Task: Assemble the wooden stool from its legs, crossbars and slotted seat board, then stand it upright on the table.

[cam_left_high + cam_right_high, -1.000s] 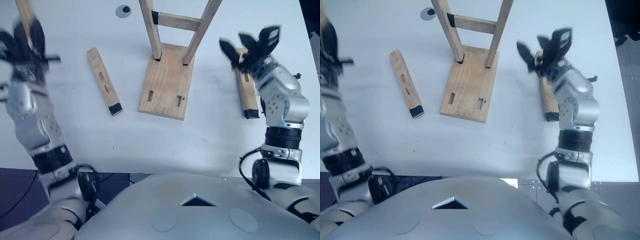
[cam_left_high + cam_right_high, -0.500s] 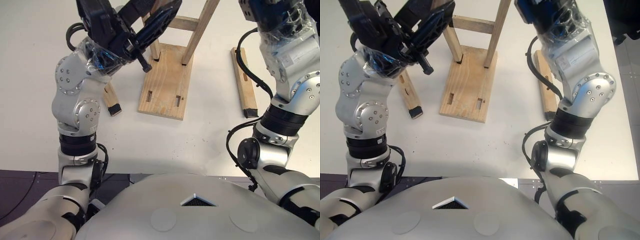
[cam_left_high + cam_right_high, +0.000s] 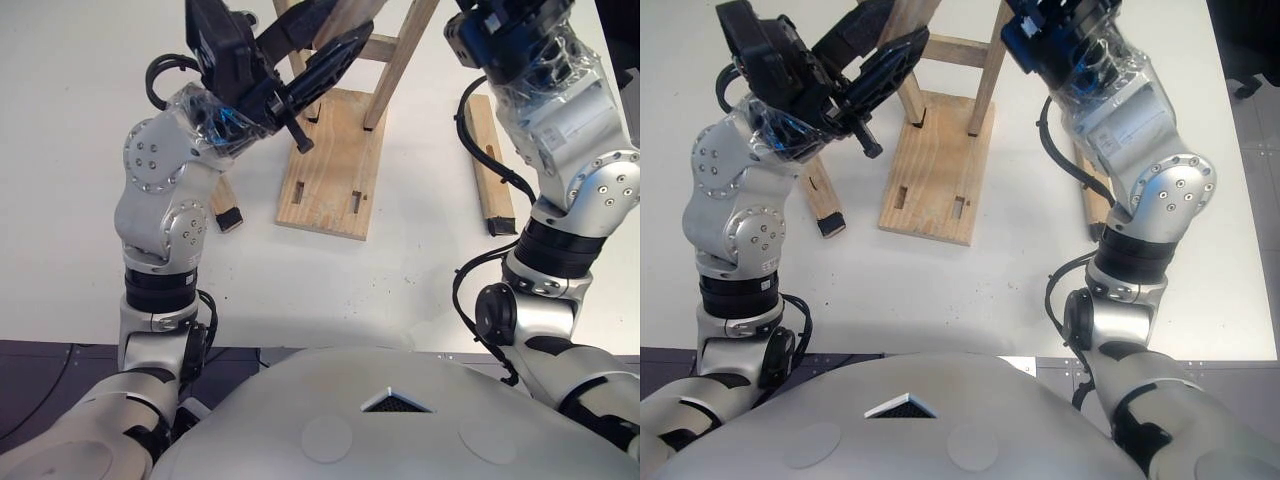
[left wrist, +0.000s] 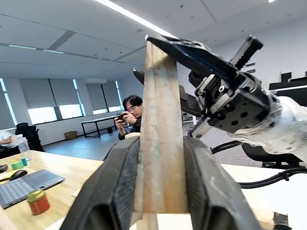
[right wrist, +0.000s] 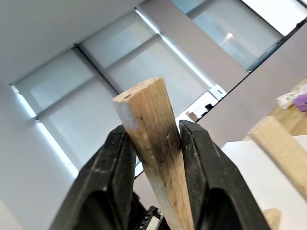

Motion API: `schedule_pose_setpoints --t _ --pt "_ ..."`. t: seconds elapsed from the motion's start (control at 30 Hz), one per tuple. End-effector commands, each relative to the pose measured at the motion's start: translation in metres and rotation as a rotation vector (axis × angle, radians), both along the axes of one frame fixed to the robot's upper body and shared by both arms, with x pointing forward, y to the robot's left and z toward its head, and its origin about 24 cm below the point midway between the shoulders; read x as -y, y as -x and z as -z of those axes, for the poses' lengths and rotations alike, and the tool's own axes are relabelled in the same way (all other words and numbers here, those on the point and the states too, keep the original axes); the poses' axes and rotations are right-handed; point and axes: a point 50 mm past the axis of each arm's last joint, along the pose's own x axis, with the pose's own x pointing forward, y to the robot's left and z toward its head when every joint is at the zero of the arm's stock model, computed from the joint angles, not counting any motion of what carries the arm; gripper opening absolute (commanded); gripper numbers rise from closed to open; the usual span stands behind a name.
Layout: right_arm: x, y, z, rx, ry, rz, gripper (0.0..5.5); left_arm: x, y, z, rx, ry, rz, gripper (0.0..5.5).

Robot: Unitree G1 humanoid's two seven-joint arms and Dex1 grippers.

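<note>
Seat board (image 3: 322,190) between left leg (image 3: 826,205), right leg (image 3: 492,190) (upright pair (image 3: 398,70) atop).

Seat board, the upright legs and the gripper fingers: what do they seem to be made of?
Seat board: pale unpainted wood, by its visible grain; looks unvarnished, though I cannot be sure. Legs: the same bare wood, with grain lines and some dark marks. Fingers: black, matte, slightly rough, probably moulded plastic or rubber.

Head eyes share the table (image 3: 420,270) from above; wrist cameras face upward, close.
</note>
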Motion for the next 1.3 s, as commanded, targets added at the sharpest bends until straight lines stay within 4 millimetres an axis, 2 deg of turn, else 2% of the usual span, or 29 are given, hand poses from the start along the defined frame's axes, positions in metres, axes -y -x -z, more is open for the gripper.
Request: schedule_pose_setpoints --t 0.03,0.2,0.27,0.3,0.53,0.57,0.73,0.83,0.97,1.17,1.3 --pt "-0.002 -0.005 0.002 -0.012 0.045 0.027 0.98 0.001 -0.001 -0.003 0.079 -0.078 -0.026 1.24" --pt "0.002 -0.009 0.007 -0.026 0.062 0.058 0.6 -0.001 -0.005 -0.001 0.315 -0.321 -0.139 1.24" --pt "0.004 -0.01 0.008 -0.028 0.06 0.068 0.46 -0.004 -0.009 -0.001 0.379 -0.366 -0.191 1.24" --pt "0.005 -0.01 0.008 -0.029 0.056 0.074 0.44 -0.005 -0.01 0.0 0.389 -0.368 -0.209 1.6" --pt "0.019 -0.011 0.006 -0.025 0.011 0.123 0.38 -0.011 -0.01 0.008 0.369 -0.36 -0.232 2.73" --pt "0.026 -0.01 0.005 -0.019 0.007 0.144 0.38 -0.012 -0.01 0.009 0.348 -0.349 -0.243 2.84" --pt "0.099 -0.004 0.01 -0.014 0.043 0.39 0.38 -0.038 -0.015 0.01 0.176 -0.121 -0.462 3.52" --pt "0.132 0.005 0.03 -0.029 0.215 0.562 0.38 -0.064 -0.015 0.012 0.057 0.087 -0.659 3.55" --pt "0.156 0.012 0.064 -0.063 0.462 0.776 0.38 -0.089 -0.009 0.024 -0.037 0.179 -0.834 3.55" --pt "0.165 0.025 0.1 -0.15 0.624 0.815 0.38 -0.098 -0.007 0.024 -0.043 0.209 -0.902 3.55" --pt "0.166 0.033 0.115 -0.2 0.669 0.809 0.38 -0.099 -0.007 0.023 -0.043 0.212 -0.911 3.55"
